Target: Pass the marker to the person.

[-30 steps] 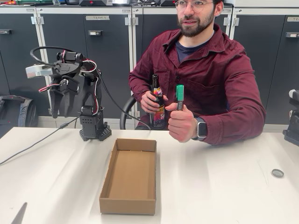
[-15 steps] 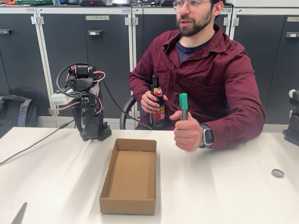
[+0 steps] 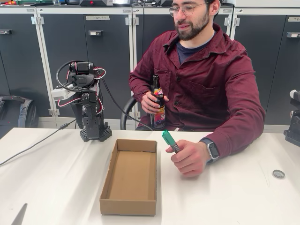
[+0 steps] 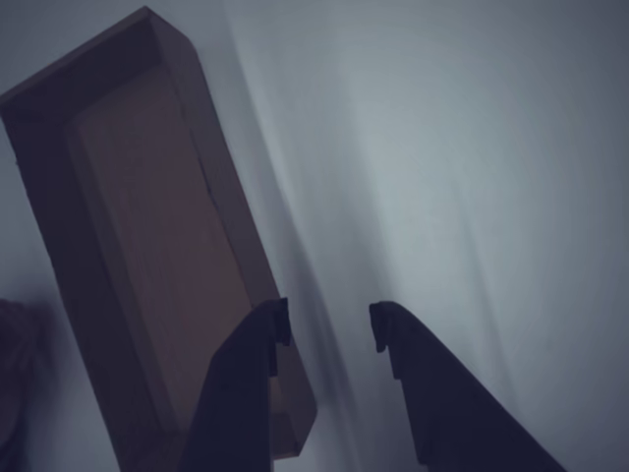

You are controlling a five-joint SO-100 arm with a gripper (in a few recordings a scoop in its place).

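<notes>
My gripper (image 4: 324, 329) hangs empty, jaws apart, over the table beside the cardboard box (image 3: 130, 176). The marker (image 3: 170, 140) sits right of the box in the person's hand (image 3: 190, 158), tilted, green cap up toward the box. It seems not yet handed over, though the wrist view is dim.

Lab: labelled grey cabinets (image 3: 84, 56), worktable (image 3: 225, 197).
</notes>
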